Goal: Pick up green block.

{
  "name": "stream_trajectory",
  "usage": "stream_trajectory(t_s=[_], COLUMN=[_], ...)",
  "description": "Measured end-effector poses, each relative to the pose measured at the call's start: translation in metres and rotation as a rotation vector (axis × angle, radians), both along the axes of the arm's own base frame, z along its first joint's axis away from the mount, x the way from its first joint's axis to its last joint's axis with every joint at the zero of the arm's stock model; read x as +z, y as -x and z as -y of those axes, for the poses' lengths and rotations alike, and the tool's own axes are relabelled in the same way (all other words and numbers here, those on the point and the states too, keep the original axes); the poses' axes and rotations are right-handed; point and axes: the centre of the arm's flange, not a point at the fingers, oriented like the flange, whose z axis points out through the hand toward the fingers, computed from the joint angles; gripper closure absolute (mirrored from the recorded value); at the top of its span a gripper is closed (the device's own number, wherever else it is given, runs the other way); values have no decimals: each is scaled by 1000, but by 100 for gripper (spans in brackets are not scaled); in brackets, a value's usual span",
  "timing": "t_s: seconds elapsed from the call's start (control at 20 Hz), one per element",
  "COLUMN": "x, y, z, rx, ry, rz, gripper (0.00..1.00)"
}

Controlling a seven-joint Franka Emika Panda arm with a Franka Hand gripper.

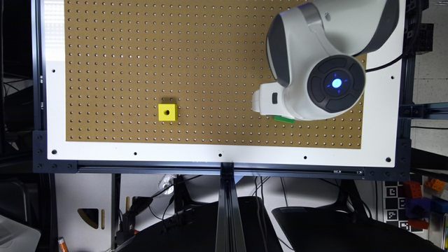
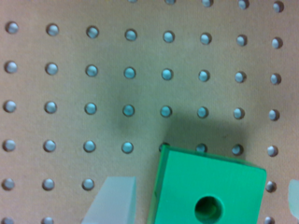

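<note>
Green block [image 2: 208, 189] on pegboard [image 1: 140, 63], near its edge by the black frame rail, toward exterior view's right corner; mostly hidden under white arm [image 1: 315, 52], only a green sliver [image 1: 284, 119] peeking out. Hole in top face. Gripper [image 2: 205, 205] around block, pale fingers [image 2: 114, 200] either side, apart, not touching. Jaws open. Yellow block [image 1: 167, 112] well apart, near the same board edge, upright.
</note>
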Motion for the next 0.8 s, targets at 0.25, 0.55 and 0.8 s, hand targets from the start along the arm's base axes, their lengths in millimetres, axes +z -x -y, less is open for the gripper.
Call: stream_trajectory(t_s=[0.25, 0.55, 0.8], x=[5, 6, -8], y=[-4, -5, -4], z=[-9, -12, -10], rx=[0, -1, -2], ry=[-4, -4, -4], rz=[13, 15, 0], gripper=[0, 0, 0])
